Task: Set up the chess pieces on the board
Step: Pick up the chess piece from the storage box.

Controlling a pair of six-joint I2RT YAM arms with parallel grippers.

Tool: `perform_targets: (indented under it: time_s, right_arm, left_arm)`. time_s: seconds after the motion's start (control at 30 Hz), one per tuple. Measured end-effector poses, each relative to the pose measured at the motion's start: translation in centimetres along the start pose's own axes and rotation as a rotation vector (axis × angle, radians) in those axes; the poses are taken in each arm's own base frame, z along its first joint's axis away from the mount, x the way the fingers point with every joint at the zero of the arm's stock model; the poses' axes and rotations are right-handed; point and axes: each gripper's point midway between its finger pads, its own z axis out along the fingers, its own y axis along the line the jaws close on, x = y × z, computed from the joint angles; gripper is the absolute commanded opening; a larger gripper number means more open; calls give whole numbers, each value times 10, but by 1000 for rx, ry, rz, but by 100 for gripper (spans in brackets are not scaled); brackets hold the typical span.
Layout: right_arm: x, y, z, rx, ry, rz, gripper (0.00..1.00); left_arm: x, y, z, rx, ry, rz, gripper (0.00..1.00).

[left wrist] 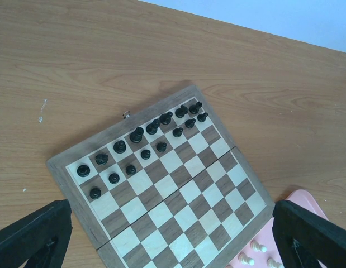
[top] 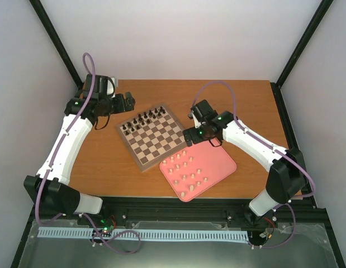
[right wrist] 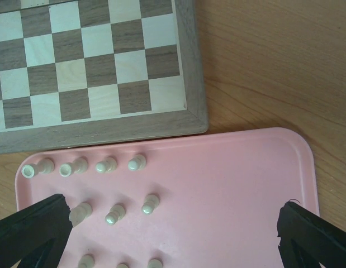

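Observation:
The board [top: 153,137] lies turned at an angle mid-table, with dark pieces [top: 143,119] on its two far rows and its near rows bare. Several cream chess pieces [top: 186,170] stand on a pink tray [top: 220,167] that touches the board's right near side. My left gripper [top: 128,101] hovers off the board's far left corner, open and empty; in its wrist view the gripper [left wrist: 170,223] looks down on the board [left wrist: 178,190]. My right gripper [top: 189,135] hangs open over the tray's far edge. Its wrist view shows the gripper [right wrist: 173,218] empty above the tray [right wrist: 234,184], with cream pieces [right wrist: 136,162] to the left.
The dark pieces [left wrist: 137,134] fill the board's far rows. The brown table [top: 234,103] ends at white walls, with black frame posts [top: 298,44] at the back corners. A black rail [top: 178,209] runs along the near edge between the arm bases.

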Motion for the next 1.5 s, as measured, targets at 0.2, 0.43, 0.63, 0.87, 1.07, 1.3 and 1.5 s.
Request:
perform_targets:
  time_s: [0.2, 0.43, 0.63, 0.87, 1.07, 1.3, 1.5]
  right_arm:
    - [-4, -5, -7, 28, -27, 14, 100]
    - [-6, -11, -11, 60, -46, 23, 100]
    - [-10, -10, -22, 57, -79, 9, 100]
    - [-2, -9, -46, 31, -141, -18, 94]
    - [59, 1, -15, -12, 28, -27, 77]
    - [88, 7, 2, -33, 139, -10, 66]
    - [86, 9, 33, -15, 214, 4, 56]
  left_arm:
    - [-3, -1, 2, 2, 2, 1, 100]
    - [-2, -1, 2, 2, 5, 1, 100]
    - [-1, 0, 4, -2, 13, 10, 100]
    - [-1, -1, 7, 0, 25, 13, 100]
    - [13, 2, 15, 3, 66, 11, 100]
    - [22, 4, 18, 4, 99, 21, 100]
    - [24, 5, 22, 0, 112, 43, 100]
